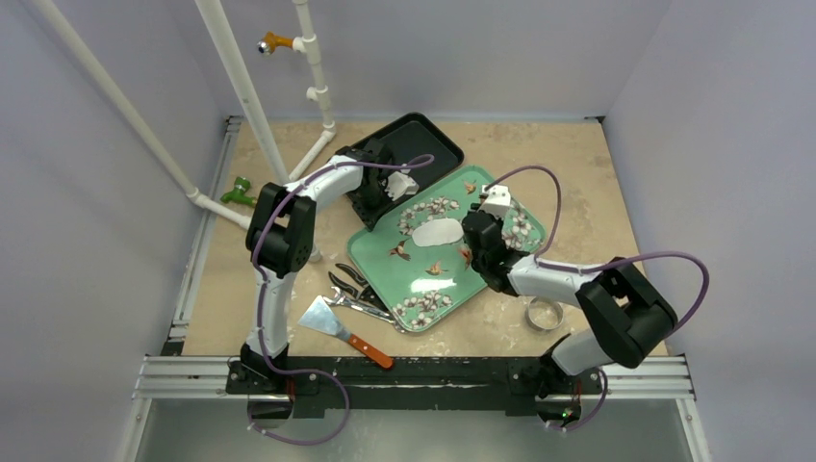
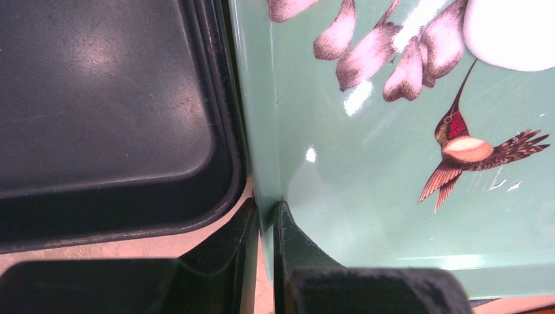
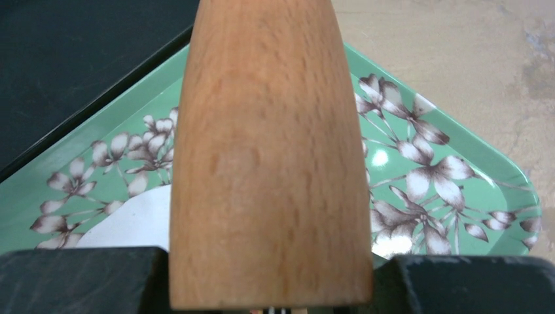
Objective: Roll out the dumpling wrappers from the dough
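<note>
1. scraper (image 1: 339,329): flat metal blade, orange-red handle; lies on the table (image 1: 577,173) off the near-left side of the green tray (image 1: 457,285), apart from it
2. metal ring (image 1: 544,314): shiny, flat on the table off the tray's near-right side, close by the right arm's forearm
3. dark-handled tool (image 1: 352,285): tongs or shears, kind not clear; against the tray's near-left rim
4. green tray: printed with white blossoms and hummingbirds; set cornerwise on the table, one corner toward the arm bases
5. right gripper (image 3: 271,280): over the tray's right half; jaws clenched on a wooden rolling pin (image 3: 268,150), one finger on either side of its thick part; the pin's tapered end points toward the tray's far corner
6. dumpling wrapper (image 1: 438,232): one thin white oval disc, flat on the tray's middle, ringed by blossom prints; its right end is just beside the right gripper, and the pin hides part of it in the right wrist view; whether pin and dough touch cannot be told
7. left gripper (image 2: 267,212): at the tray's far-left rim; jaws pinched tight on that rim, one finger outside it, one inside the tray
8. black tray (image 1: 428,140): just beside the green tray's far-left rim
9. small green object (image 1: 236,191): well apart to the left of the tray, at the table's edge; kind not clear
10. white pipes (image 1: 241,87): beyond the tray's far-left side, slanting up by the wall
</note>
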